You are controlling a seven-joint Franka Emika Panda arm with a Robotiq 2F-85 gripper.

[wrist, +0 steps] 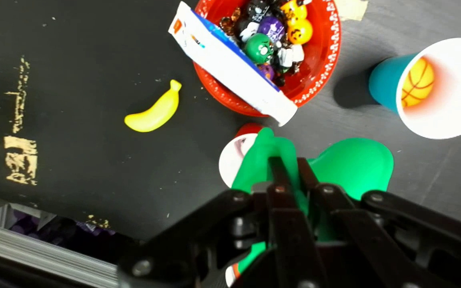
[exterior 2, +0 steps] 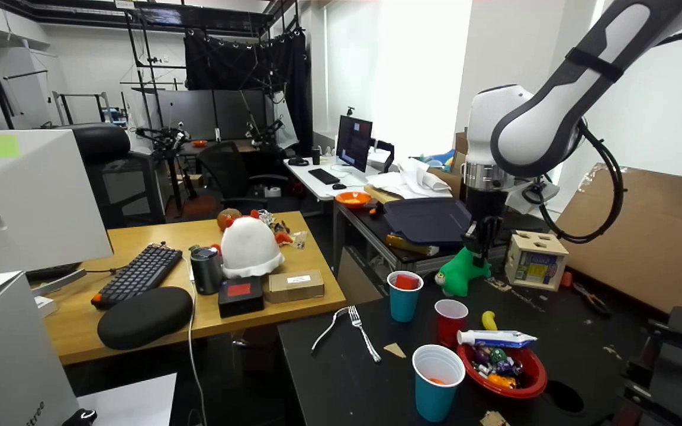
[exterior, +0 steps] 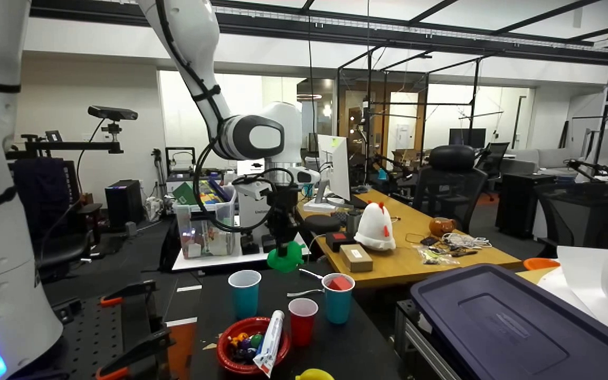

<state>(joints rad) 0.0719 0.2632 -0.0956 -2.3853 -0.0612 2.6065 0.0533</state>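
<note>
Wrist view: the bowl (wrist: 328,60) is sitting on your table (wrist: 94,160), small items (wrist: 270,30) lying in it and the tube (wrist: 230,66) resting across its rim. The banana (wrist: 156,110) is lying to the left; the ball cup (wrist: 386,86) is standing to the right, the ball (wrist: 418,82) sitting inside. In an exterior view, the middle cup (exterior 2: 447,331) is standing between the ball cup and the block cup (exterior 2: 403,307), the fork (exterior 2: 364,334) lying left of all three. Your gripper (wrist: 289,162) is holding the toy (exterior 2: 459,273) above the table, seemingly near the middle cup.
</note>
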